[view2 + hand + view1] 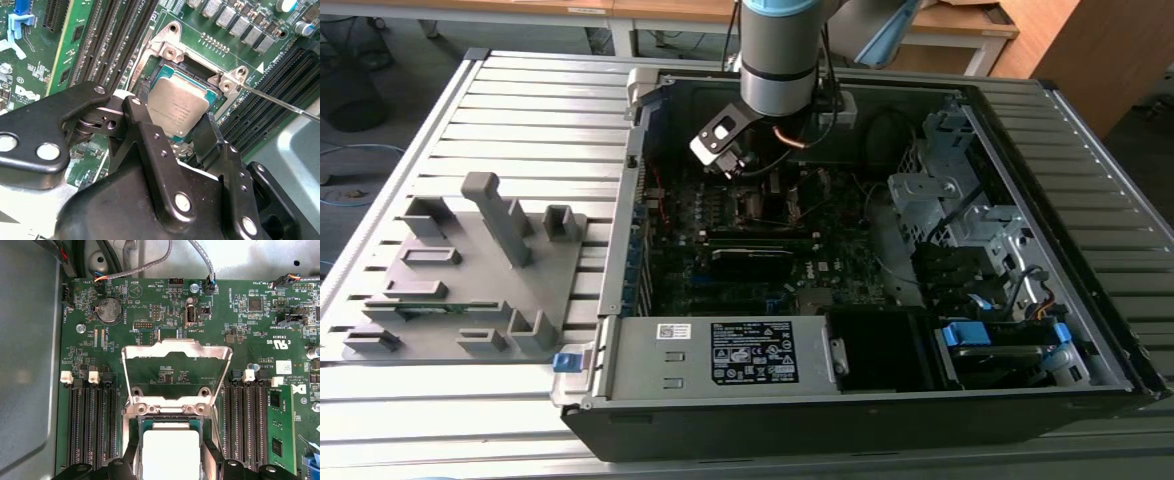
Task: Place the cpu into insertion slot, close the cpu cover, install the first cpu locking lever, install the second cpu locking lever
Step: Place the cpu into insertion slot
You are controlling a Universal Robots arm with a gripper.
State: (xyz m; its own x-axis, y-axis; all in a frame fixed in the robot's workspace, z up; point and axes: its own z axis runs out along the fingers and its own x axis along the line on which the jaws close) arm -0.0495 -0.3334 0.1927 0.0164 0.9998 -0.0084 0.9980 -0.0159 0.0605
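Plainly the first step is in hand. In the second wrist view the hand (170,119) has its two fingers (137,112) part-way open, drawn in on opposite edges of the cpu (177,102), which they seem to hold. The cpu sits low within the slot (227,82); whether it is fully seated I cannot tell. Just beyond it, in the first wrist view, the cover (177,349) stands swung up and open on its hinge, the board (165,305) showing through its window. A thin lever (280,102) lies free beside the slot. By my reading the cover and both levers are not yet done. This placing calls for the cpu flat and square to the rim before the grip loosens. Farther off, the arm (781,60) reaches into the case (854,435) in the upper middle of the exterior view, on the slatted worktop (520,110).
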